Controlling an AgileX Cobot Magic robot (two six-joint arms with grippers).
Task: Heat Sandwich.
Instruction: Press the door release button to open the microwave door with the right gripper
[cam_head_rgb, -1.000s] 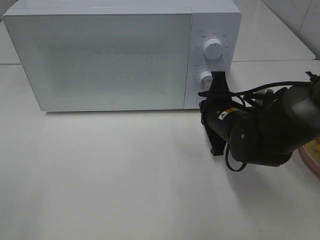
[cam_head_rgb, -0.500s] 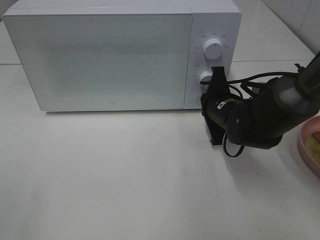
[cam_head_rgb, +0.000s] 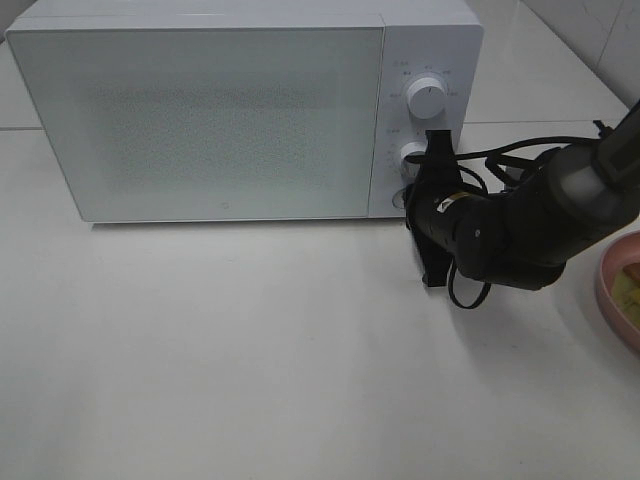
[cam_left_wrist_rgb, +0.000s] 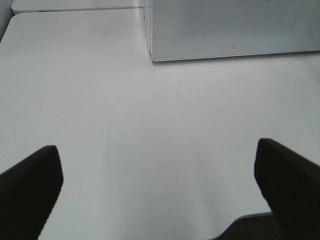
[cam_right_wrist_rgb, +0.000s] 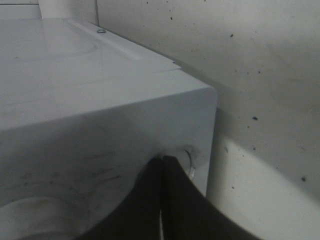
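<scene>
The white microwave (cam_head_rgb: 230, 120) stands at the back with its door closed. My right gripper (cam_head_rgb: 405, 199) is shut, its tips pressed together against a round button (cam_right_wrist_rgb: 189, 156) low on the control panel, below the two dials. In the right wrist view the right gripper (cam_right_wrist_rgb: 162, 160) meets the panel's corner. A sliver of the sandwich (cam_head_rgb: 630, 285) shows on the pink plate (cam_head_rgb: 610, 295), cut off by the right edge. My left gripper (cam_left_wrist_rgb: 160, 192) is open over bare table, holding nothing, with the microwave (cam_left_wrist_rgb: 230, 25) ahead of it.
Black cables loop from the right arm (cam_head_rgb: 520, 225) beside the microwave's right side. A tiled wall rises behind the table at the far right. White tabletop (cam_head_rgb: 250, 350) stretches in front of the microwave.
The right arm's bulk has drawn back and up, uncovering more of the pink plate. Its gripper has stayed at the lower control panel. The left gripper has not changed.
</scene>
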